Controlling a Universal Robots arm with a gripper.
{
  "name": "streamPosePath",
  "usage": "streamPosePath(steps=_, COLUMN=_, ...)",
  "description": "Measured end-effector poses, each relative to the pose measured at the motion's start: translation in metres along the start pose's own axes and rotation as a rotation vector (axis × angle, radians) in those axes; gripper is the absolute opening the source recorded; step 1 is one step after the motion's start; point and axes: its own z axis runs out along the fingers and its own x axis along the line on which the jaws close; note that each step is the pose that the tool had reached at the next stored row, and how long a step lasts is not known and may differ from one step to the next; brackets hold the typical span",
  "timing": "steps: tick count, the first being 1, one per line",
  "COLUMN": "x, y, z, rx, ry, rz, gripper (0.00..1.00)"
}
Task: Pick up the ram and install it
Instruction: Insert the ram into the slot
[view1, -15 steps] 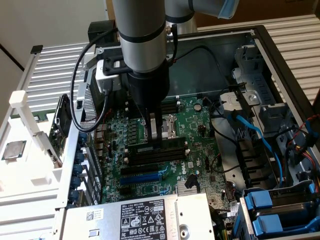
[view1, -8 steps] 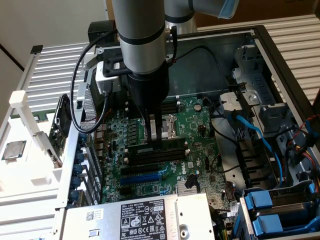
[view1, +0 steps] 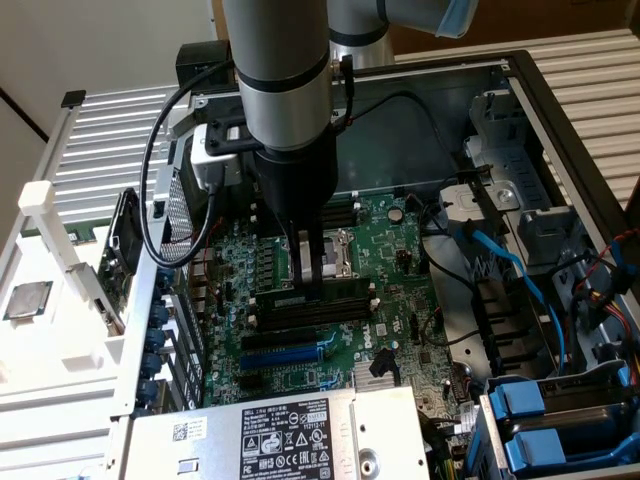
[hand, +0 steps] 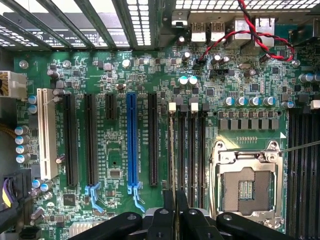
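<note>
- The ram (hand: 172, 150) should handle as a light, thin, stiff board. I judge it rigid along its length but easy to crack if it is pushed off-square, and its chips and contact edge are fragile.
- The best hold, to my mind, is across the two flat faces near the middle of the long top edge. That way it hangs level and both ends meet the slot together.
- In the wrist view I see the ram edge-on, as a thin pale line along the outermost of the black memory slots (hand: 192, 150). That is the slot farthest from the processor socket (hand: 245, 187) and closest to the long black expansion slots (hand: 152, 140).
- In the exterior view this slot bank sits just on the near side of the socket, about the middle of the green motherboard (view1: 400, 255). The board lies inside the open computer case (view1: 430, 95).
- The claw (hand: 175, 199) is closed. Its fingers (hand: 168, 212) stand almost together, one on each face of the ram, clamping it at about mid-length.
- The claw is upright over the slot, with the arm coming straight down from above.
- I cannot tell whether the ram is fully seated. The white end clips (hand: 172, 106) at the far end of the slots do not show me clearly whether they have latched.
</note>
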Motion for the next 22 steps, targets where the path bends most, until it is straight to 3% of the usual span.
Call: streamPosePath(steps=22, x=-0.0001, y=0.0004, z=0.0023, rx=0.0002, ry=0.0003, rz=0.009, gripper=0.13)
